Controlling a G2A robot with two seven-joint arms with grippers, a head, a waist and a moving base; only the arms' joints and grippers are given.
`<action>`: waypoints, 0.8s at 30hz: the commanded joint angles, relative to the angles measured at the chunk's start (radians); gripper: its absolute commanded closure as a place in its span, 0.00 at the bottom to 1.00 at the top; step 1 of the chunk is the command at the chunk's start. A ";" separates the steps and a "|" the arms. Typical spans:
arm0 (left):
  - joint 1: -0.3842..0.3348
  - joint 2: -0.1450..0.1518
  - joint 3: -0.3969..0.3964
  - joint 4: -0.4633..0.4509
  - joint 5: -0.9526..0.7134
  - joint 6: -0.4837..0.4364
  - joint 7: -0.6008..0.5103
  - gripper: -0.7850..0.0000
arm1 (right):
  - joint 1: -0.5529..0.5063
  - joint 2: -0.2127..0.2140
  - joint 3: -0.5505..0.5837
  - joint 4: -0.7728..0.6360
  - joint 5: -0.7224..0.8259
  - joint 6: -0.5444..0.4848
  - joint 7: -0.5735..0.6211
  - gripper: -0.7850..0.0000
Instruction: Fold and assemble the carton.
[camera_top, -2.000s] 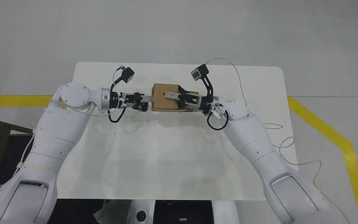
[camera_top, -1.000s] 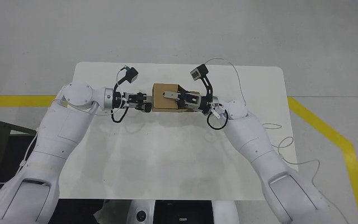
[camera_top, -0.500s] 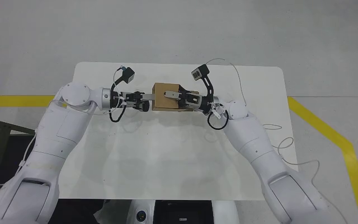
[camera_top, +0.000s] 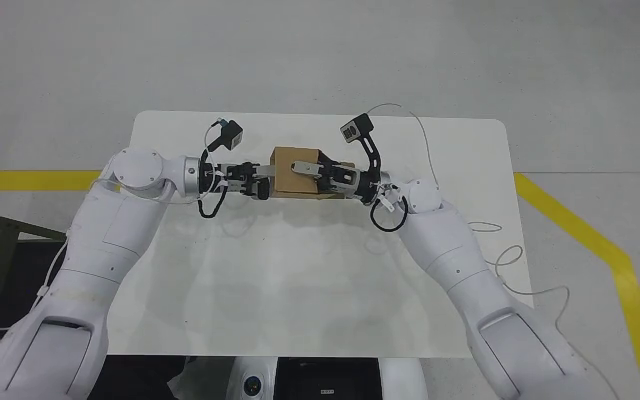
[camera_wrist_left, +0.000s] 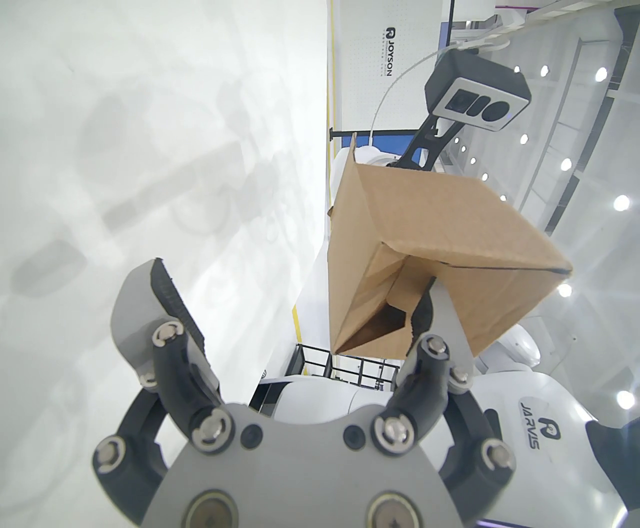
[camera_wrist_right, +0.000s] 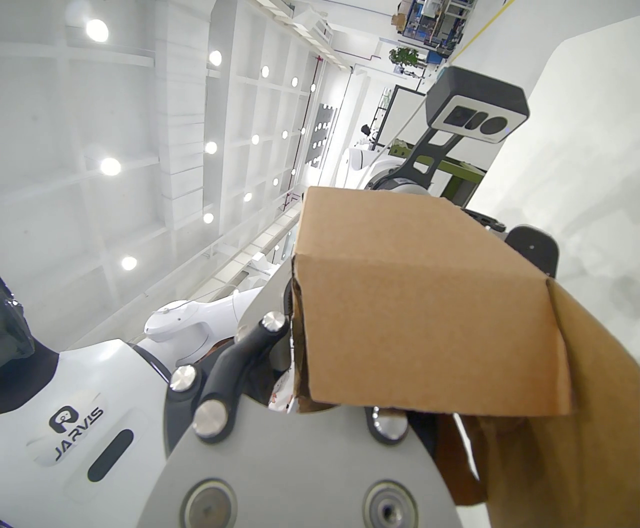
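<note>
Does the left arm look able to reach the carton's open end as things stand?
Probably yes: the open left gripper faces the carton end, one finger touching a flap; nothing lies between.

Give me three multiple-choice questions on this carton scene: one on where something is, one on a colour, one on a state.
1. Where is the carton?
A on the floor; B between the two hands; C on a shelf.
2. What colour is the carton?
A white; B blue; C brown.
3. How is the left hand?
A open; B shut on a pen; C shut on a cloth.

Answers:
1 B: the top view shows the left hand and the right hand at opposite ends of the carton.
2 C: it is plain brown cardboard.
3 A: its fingers stand wide apart, with one tip at the carton's open end.
</note>
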 joint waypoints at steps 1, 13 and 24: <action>-0.001 -0.001 0.003 -0.001 -0.002 0.000 -0.003 0.00 | 0.001 -0.001 0.000 0.001 0.000 0.001 0.000 1.00; -0.010 -0.003 -0.002 0.016 0.009 -0.009 -0.001 0.00 | 0.010 0.001 0.004 0.029 -0.031 0.004 0.000 1.00; -0.008 0.012 -0.057 0.009 0.073 -0.125 0.076 0.00 | 0.016 0.011 -0.001 0.084 -0.152 0.103 -0.040 1.00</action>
